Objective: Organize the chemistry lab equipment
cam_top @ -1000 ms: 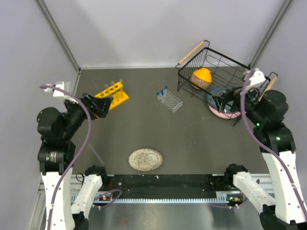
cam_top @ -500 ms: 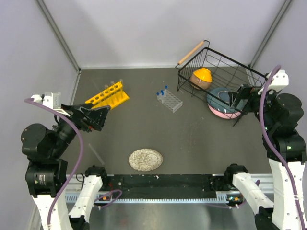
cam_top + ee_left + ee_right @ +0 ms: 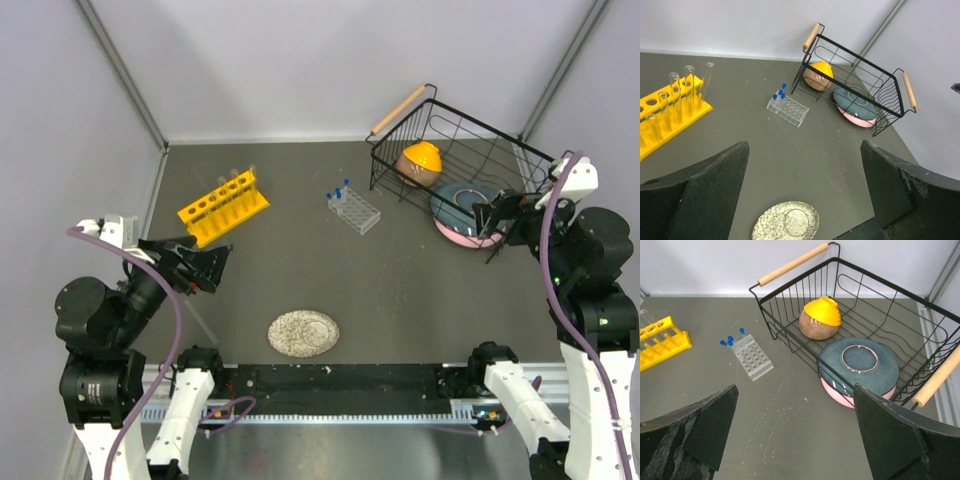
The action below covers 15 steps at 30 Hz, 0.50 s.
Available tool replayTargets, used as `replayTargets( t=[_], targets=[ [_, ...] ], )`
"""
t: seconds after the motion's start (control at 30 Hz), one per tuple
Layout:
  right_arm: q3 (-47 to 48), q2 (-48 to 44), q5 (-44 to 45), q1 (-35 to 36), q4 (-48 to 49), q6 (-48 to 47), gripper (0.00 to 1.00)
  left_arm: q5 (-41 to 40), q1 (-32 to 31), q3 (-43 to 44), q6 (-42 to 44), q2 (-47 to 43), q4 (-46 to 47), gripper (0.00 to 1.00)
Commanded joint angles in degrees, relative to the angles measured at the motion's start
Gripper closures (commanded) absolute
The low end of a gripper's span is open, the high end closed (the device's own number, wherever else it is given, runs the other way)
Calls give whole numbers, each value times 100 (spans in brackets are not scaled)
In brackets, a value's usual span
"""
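Observation:
The yellow six-hole tube rack (image 3: pixel 222 207) stands at the back left with several long clear test tubes (image 3: pixel 689 82) upright in it. A small clear plastic rack (image 3: pixel 354 210) sits mid-table, and short blue-capped vials (image 3: pixel 340 188) stand at its far end. My left gripper (image 3: pixel 205 265) hangs open above the near left of the table, apart from the yellow rack (image 3: pixel 670 112), with nothing between its fingers (image 3: pixel 705 190). At the right my other gripper (image 3: pixel 490 215) is open and empty, hovering beside the basket. The clear rack (image 3: pixel 754 357) lies ahead of it to the left.
A black wire basket (image 3: pixel 460 150) with wooden handles stands at the back right. It holds an orange-topped brown bowl (image 3: pixel 820 317) and a blue plate (image 3: pixel 860 365) over a pink one. A round speckled disc (image 3: pixel 303 332) lies near the front edge.
My left arm has drawn back from beside the yellow rack to the near left. The right arm has shifted slightly to the right. Both grippers stayed open.

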Motion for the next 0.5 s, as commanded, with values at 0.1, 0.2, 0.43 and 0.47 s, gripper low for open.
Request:
replayTargets(
  t=[0.1, 0.2, 0.43, 0.47],
  targets=[
    [-320, -114, -380, -105, 168, -243, 1, -174, -29, -150, 248, -150, -56, 1],
    [-355, -140, -389, -87, 194, -349, 1, -157, -38, -203, 274, -159, -65, 1],
    [-391, -141, -581, -96, 308, -473, 1, -332, -38, -256, 397, -203, -152, 1],
    [-373, -140, -600, -87, 308, -446, 1, -341, -38, -265, 389, -195, -170, 1]
  ],
)
